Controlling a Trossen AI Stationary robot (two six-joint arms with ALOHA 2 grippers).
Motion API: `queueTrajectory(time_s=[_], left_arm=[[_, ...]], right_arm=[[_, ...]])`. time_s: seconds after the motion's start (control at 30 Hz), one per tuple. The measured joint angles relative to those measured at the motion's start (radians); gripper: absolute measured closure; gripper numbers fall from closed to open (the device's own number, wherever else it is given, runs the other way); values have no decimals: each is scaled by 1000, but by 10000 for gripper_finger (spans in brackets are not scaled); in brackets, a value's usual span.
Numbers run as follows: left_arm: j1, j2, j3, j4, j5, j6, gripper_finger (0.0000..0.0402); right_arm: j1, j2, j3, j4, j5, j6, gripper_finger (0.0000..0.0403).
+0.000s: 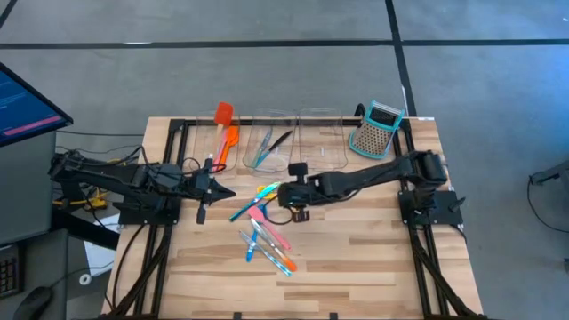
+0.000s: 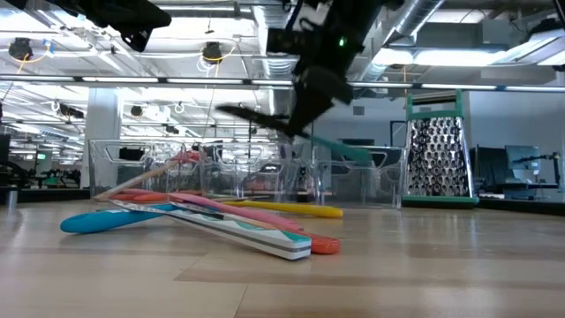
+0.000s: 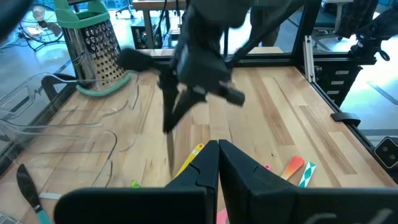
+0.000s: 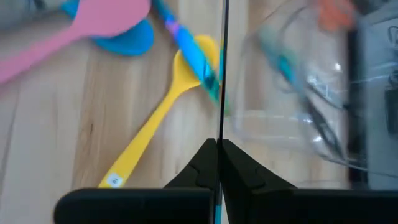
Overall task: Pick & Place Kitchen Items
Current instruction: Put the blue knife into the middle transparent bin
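Note:
Several slim kitchen items, pink, blue, yellow and orange, lie in a loose pile [image 1: 262, 229] on the table's middle. Orange and red spatulas [image 1: 224, 132] lie at the far left. My right gripper [image 1: 284, 190] hangs above the pile's far end, shut on a slim utensil [image 2: 344, 150] with a teal end and a dark end. My left gripper [image 1: 213, 188] waits shut, holding nothing, left of the pile, above the table. One clear bin [image 1: 268, 149] holds a dark piece and a teal piece. My right gripper pinches the slim utensil between its two fingers [image 4: 205, 155], which slant down from above. The wrist view shows the utensil edge-on as a thin line [image 4: 221, 93] running out past the fingertips. It is lifted clear of the table and tilted, dark end [image 2: 238, 113] higher, teal end lower.
Three clear bins [image 1: 298, 142] stand side by side along the far edge. A teal-and-grey box grater [image 1: 378, 130] stands at the far right. The nearest strip of the table [image 1: 356, 267] is bare wood. A monitor [image 1: 27, 102] stands off the table's left.

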Motion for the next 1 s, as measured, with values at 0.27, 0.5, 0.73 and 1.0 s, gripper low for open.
queueTrajectory(time_s=[0.27,0.5,0.73,1.0], left_arm=[[0,0,0,4,-1,0,401],[3,48,0,18,-83,-1,396],[55,192,0,149,-130,2,350],[138,314,0,248,-118,30,321]], right_arm=[[-2,-144,-5,84,-87,20,403],[-31,-238,-105,278,-176,-12,403],[-84,-301,-275,521,-284,15,403],[-115,-381,-541,851,-351,89,403]])
